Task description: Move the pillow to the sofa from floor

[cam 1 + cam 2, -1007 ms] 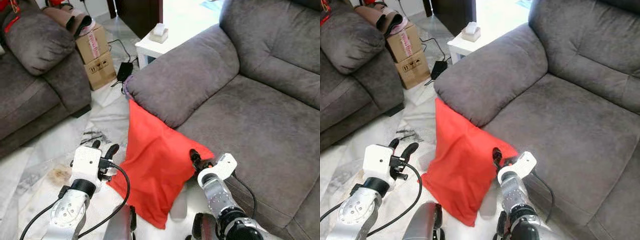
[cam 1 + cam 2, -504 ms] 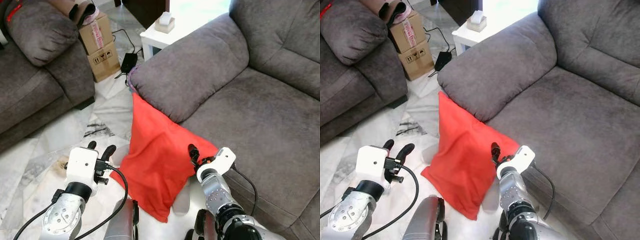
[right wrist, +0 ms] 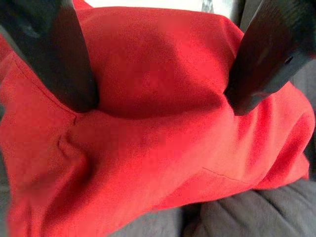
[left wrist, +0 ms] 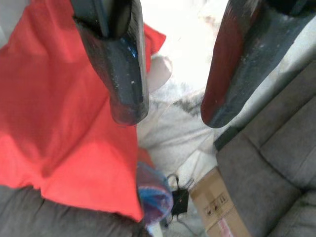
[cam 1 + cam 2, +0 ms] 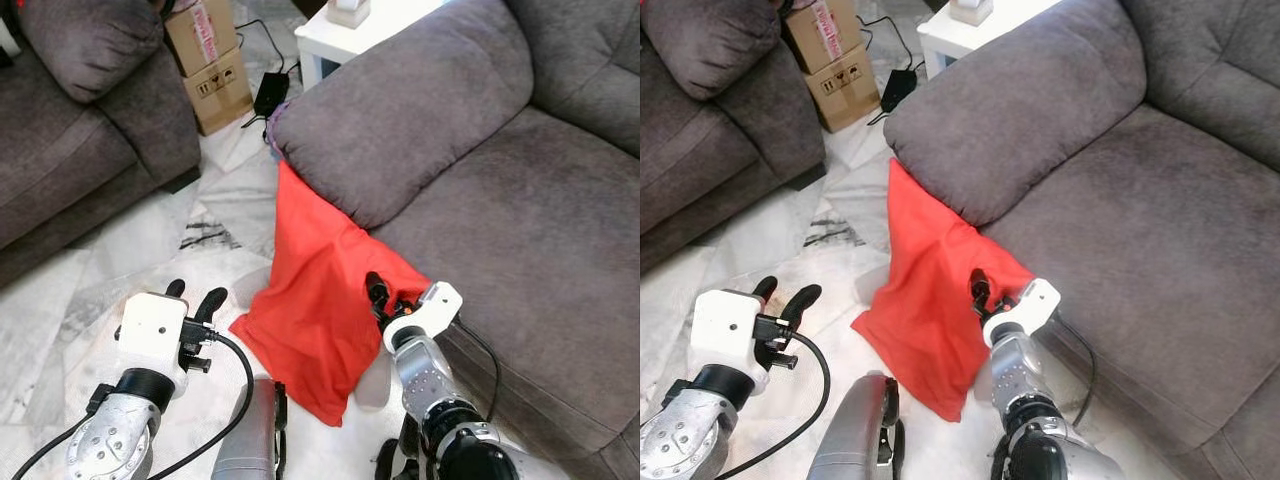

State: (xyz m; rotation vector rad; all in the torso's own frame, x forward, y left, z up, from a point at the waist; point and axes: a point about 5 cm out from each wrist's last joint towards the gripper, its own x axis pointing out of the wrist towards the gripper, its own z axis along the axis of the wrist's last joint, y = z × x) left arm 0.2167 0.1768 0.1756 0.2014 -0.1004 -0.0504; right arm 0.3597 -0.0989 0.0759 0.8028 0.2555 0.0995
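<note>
On the far left stands one second grey sofa point(image 5: 90, 130), and just right of it two stacked cardboard boxes point(image 5: 215, 70) on the floor point(image 5: 150, 250). The left pincer point(image 5: 195, 300) hovers over the floor left of the pillow, its two fingers apart and holding nothing. There is one red pillow point(image 5: 320, 290); it stands on the floor and leans against the front of the sofa point(image 5: 520, 200), under its armrest. The right pincer point(image 5: 380, 295) presses into the near right part of the pillow, fingers spread on the cloth. Far behind is one white tabletop point(image 5: 350, 30). Compared with one second ago, the whole view has shifted, and the right pincer now sits deeper in the pillow.
</note>
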